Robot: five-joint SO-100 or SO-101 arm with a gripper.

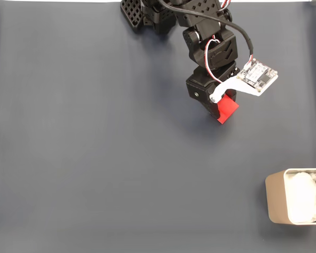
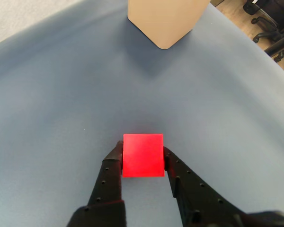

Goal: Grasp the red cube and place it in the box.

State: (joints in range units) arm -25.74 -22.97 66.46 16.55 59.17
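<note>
Wrist view shows the fingers pinching the cube at the lower centre. The box is at the top edge, well apart, on the counter.

The black arm reaches down from the fixed view's top edge, its tool clamped, fingers pointing downward.

Slate-blue tabletop — office chairs beyond
</note>
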